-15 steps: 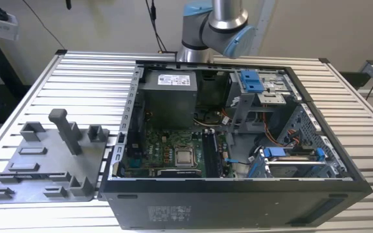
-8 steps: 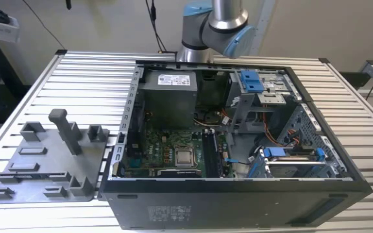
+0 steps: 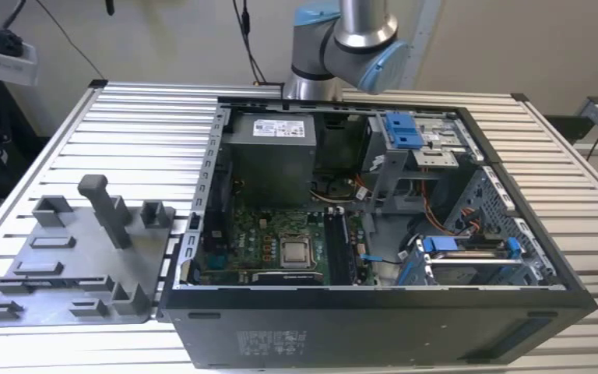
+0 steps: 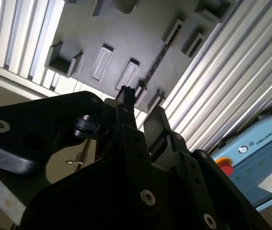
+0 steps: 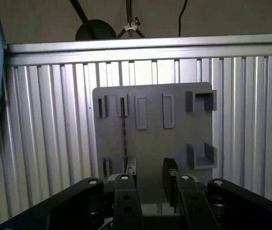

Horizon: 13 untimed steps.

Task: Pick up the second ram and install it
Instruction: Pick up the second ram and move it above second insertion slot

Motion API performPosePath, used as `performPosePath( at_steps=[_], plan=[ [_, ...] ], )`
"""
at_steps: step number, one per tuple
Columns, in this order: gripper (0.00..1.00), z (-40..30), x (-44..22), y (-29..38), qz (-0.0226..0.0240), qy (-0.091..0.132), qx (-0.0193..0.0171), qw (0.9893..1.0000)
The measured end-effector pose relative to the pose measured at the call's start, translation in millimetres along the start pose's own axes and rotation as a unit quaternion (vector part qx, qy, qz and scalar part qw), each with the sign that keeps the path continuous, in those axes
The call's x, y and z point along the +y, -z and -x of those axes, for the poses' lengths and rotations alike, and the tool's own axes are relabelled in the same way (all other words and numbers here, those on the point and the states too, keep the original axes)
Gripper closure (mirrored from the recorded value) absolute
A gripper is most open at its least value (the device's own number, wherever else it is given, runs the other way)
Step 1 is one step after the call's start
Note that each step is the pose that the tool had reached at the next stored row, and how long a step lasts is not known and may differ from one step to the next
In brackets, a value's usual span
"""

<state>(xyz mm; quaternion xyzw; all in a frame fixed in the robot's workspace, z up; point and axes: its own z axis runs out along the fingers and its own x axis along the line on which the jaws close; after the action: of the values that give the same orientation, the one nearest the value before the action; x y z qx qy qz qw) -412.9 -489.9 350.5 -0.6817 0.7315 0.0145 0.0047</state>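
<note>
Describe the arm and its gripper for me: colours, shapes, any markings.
In the exterior view the arm is a silver metal tube with rounded grey joint housings and a light blue end cap. In both wrist views the gripper is matt black, built of angular linkage bars dotted with silver screw heads, ending in two narrow flat fingers.

I see the second ram (image 5: 124, 136) edge-on in the first wrist view: a thin dark strip standing on its long edge on the gray holder plate (image 5: 174, 139), ends in two slotted brackets. In the second wrist view, same ram (image 4: 157, 62), same pose.
</note>
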Motion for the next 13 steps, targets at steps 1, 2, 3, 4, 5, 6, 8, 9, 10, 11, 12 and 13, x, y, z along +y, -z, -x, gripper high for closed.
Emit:
performPosePath(
  at_steps=[1,2,3,4,5,6,8,9,10,11,12,13],
  plan=[
    [0.64,0.0,0.0,-1.8,-0.0001,-0.003,0.0001,1.0],
    [0.64,-0.1,0.0,-3.7,-0.0001,-0.005,0.0001,1.0],
    [0.64,-0.2,0.0,-5.5,-0.0002,-0.006,0.0002,1.0],
    [0.64,-0.2,-0.1,-7.3,-0.0002,-0.006,0.0002,1.0],
    [0.64,-0.2,-0.1,-9.1,-0.0002,-0.006,0.0003,1.0],
    [0.64,-0.3,-0.1,-10.9,-0.0002,-0.006,0.0003,1.0],
    [0.64,-0.4,-0.1,-14.5,-0.0002,-0.006,0.0004,1.0],
    [0.64,-0.4,-0.2,-16.3,-0.0002,-0.006,0.0004,1.0],
    [0.64,-0.5,-0.2,-18.2,-0.0002,-0.006,0.0004,1.0],
    [0.64,-0.5,-0.2,-20.0,-0.0002,-0.006,0.0004,1.0],
    [0.64,-0.6,-0.3,-21.9,-0.0002,-0.006,0.0004,1.0],
    [0.64,-0.6,-0.3,-23.7,-0.0002,-0.006,0.0004,1.0]
  ],
)
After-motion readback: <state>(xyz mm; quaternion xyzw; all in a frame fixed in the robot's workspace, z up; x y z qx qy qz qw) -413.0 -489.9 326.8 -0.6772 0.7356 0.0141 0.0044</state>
